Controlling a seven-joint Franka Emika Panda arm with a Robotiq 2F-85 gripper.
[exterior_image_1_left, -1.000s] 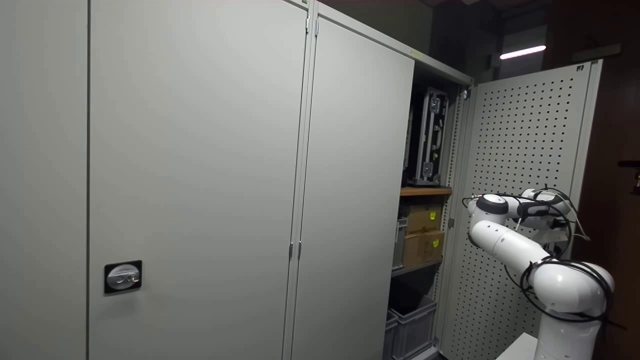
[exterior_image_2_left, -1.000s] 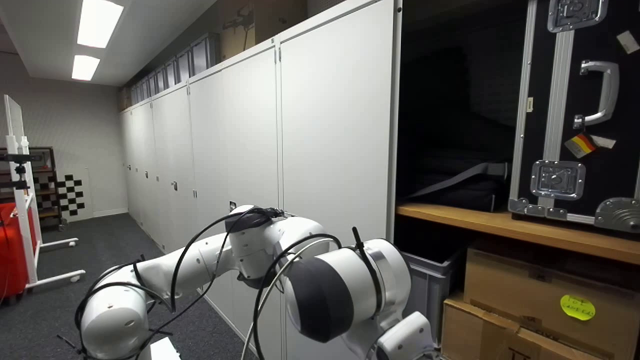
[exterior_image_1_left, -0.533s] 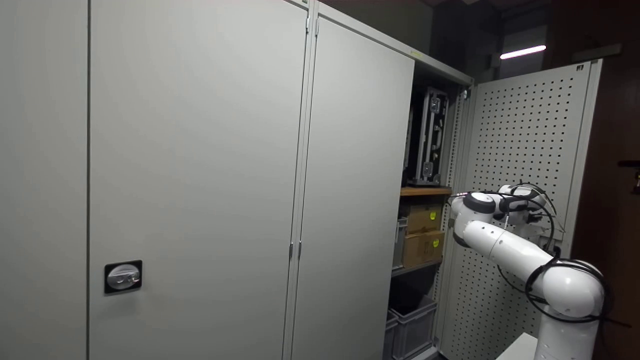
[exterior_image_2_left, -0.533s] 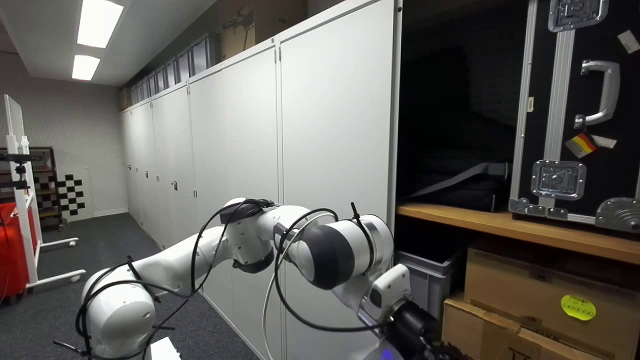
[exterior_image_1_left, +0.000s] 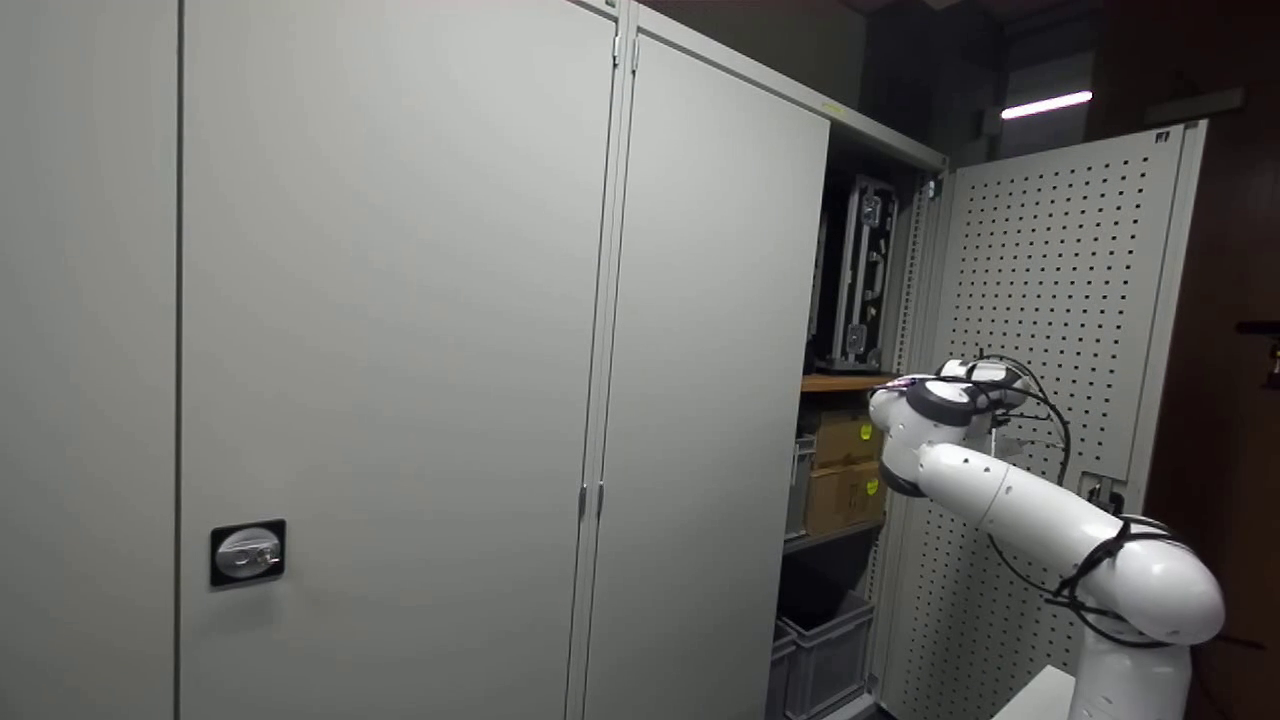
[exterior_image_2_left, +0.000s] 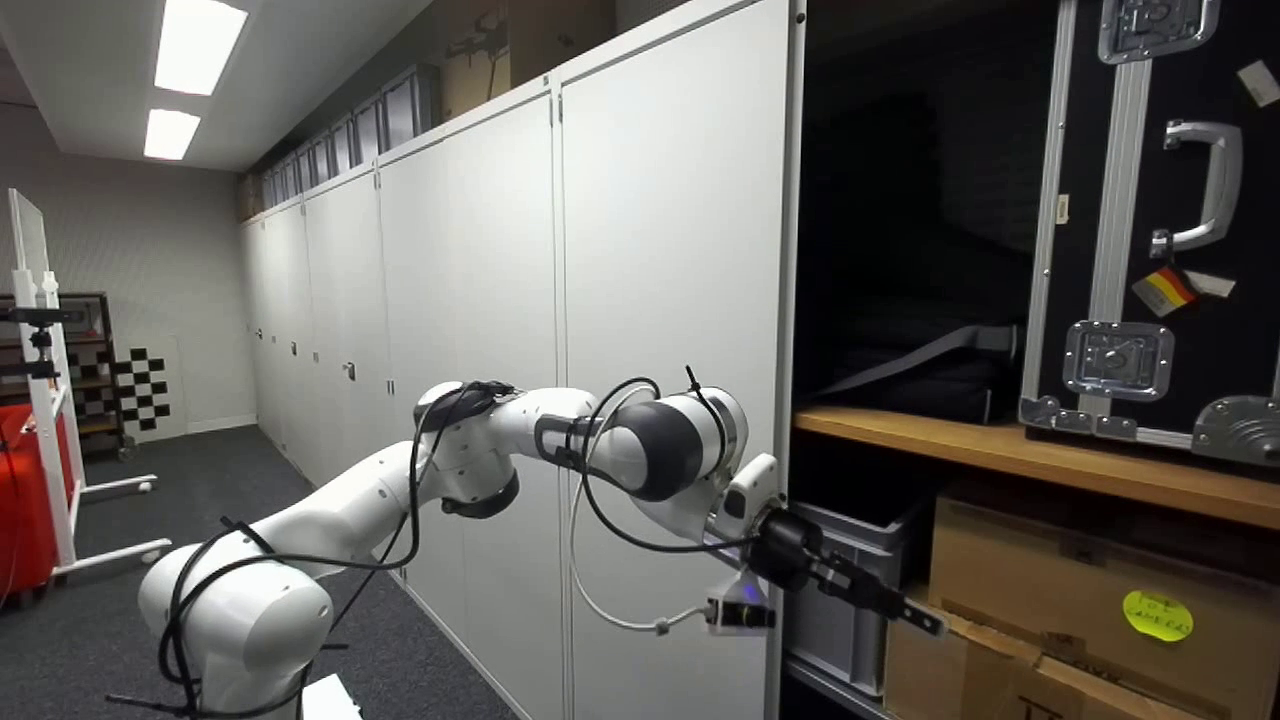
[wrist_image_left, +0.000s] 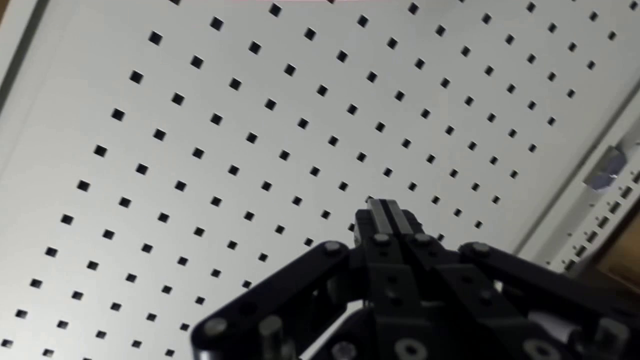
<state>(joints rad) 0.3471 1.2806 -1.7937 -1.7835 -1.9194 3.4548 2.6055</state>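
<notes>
Wrist view: we find the perforated cabinet door (wrist_image_left: 225, 135) at 10 o'clock from our gripper (wrist_image_left: 384, 215), pressed together, pinching nothing; contact unclear. We judge the door stiff, heavy, slick-faced; best held by its free edge (exterior_image_1_left: 1154, 400), at 3 o'clock in an exterior view

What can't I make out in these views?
Pincer: mostly hidden by the arm in an exterior view.
Perforated panel: partly behind the pincer in the wrist view.
Black case: cropped by top and right edges in an exterior view.
Grey bin: contents hidden by shadow and its wall in an exterior view.
Yellow sticker: writing blurred in an exterior view.
</notes>
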